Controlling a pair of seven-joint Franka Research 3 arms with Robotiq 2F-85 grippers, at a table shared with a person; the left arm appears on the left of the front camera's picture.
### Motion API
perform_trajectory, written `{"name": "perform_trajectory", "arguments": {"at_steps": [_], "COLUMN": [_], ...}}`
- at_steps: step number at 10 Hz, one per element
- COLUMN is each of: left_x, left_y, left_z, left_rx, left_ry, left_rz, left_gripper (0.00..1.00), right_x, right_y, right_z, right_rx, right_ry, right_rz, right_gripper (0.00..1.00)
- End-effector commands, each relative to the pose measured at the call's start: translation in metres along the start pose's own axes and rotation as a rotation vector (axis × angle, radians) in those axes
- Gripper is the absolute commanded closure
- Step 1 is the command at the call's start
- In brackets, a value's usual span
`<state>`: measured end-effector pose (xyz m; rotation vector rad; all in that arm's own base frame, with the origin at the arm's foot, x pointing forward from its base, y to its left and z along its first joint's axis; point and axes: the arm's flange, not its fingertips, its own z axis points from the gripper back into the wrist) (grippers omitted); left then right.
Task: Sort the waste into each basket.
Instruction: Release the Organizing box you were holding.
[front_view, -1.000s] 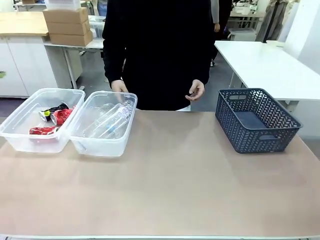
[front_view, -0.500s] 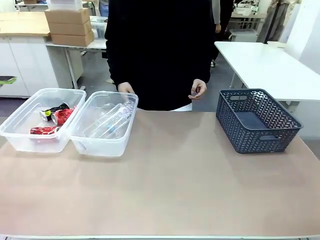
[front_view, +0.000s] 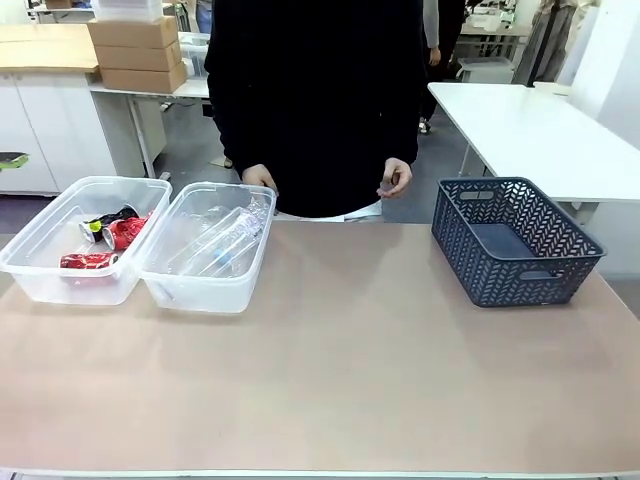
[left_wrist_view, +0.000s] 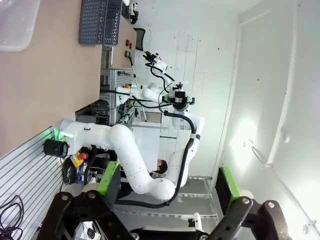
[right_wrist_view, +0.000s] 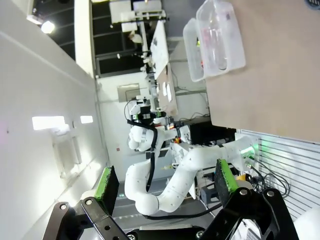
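Lying sorted at the left of the front view, the red cans (front_view: 105, 240) share the outer clear tub (front_view: 45, 240) while clear bottles (front_view: 220, 240) fill its neighbour (front_view: 205, 290), suggesting sorting is finished. Both the left gripper (left_wrist_view: 165, 187) and the right gripper (right_wrist_view: 162, 182) hang released, empty, off the table (front_view: 350, 360).

Red cans (front_view: 108, 243) in left tub (front_view: 35, 270); clear bottles (front_view: 222, 240) in adjoining tub (front_view: 205, 295); grey basket (front_view: 512, 240) right.

Person (front_view: 315, 100) cut off above the shoulders by the front view's top edge. Clear bottles (front_view: 222, 240) in the right tub (front_view: 205, 292) overlap; count cannot be told. Left wrist view: tub corner (left_wrist_view: 17, 25) cut by the edge, contents hidden.
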<state>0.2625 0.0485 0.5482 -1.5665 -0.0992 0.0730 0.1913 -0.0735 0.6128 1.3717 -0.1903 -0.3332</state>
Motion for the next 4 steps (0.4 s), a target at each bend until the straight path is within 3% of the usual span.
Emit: {"name": "perform_trajectory", "arguments": {"at_steps": [1, 4], "left_x": [0.0007, 0.0007], "left_y": [-0.0015, -0.0015], "left_z": [0.0010, 0.0010], "left_rx": [-0.002, -0.002], "left_ry": [0.014, 0.014], "left_rz": [-0.025, -0.025], "left_gripper": [0.00, 0.00], "right_x": [0.0018, 0.0018], "right_y": [0.0045, 0.0045], "right_z": [-0.0007, -0.0007], "right_rx": [0.025, 0.025], "right_ry": [0.006, 0.006], "right_rz": [0.025, 0.025], "right_gripper": [0.00, 0.00]}}
